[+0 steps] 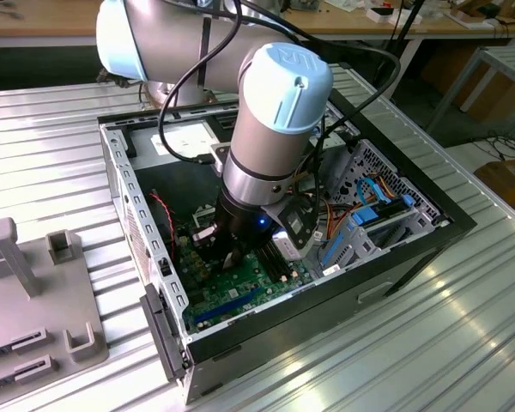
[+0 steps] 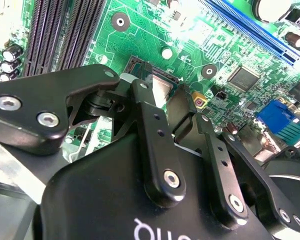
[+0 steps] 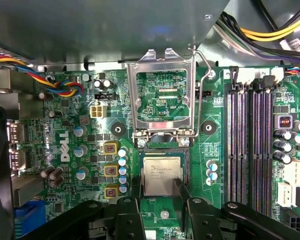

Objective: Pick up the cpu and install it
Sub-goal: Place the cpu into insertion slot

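One gripper holding the cpu at the motherboard's socket.

Exterior view: the arm (image 1: 275,112) is reaching down into an open computer case (image 1: 120,172) that is lying on a ribbed metal table (image 1: 412,343), and the gripper (image 1: 232,249) is hanging low over the green motherboard (image 1: 240,287). First wrist view: the cpu (image 3: 160,172) is lying flat inside the black socket frame (image 3: 161,151), with the hinged metal load plate (image 3: 162,52) standing open beyond it and the memory slots (image 3: 250,145) running alongside. The two black fingers (image 3: 135,187) are pressing in on opposite edges of the cpu. Second wrist view: the pale metal top of the cpu (image 2: 161,91) is showing in the narrow gap between the fingertips (image 2: 140,87), which are closing on it just above the board.
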Available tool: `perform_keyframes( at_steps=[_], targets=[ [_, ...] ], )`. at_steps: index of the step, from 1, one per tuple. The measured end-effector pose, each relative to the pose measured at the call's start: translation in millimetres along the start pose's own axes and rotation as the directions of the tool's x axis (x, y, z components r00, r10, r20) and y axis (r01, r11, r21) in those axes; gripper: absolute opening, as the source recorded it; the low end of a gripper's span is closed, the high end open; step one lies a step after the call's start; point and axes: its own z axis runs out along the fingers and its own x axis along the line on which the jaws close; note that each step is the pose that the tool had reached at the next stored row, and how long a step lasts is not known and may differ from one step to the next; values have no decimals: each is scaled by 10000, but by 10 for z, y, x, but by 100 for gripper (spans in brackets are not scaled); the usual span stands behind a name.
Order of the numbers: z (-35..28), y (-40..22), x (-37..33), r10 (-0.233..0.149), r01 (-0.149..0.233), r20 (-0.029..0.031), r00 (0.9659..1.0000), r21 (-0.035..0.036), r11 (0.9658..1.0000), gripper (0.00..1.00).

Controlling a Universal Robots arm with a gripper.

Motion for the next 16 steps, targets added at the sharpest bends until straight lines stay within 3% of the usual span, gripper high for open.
perform_keyframes(
  at_steps=[16],
  targets=[
    [-24,-28,43,1,-1,6,10000,14,10000,38]
  ],
)
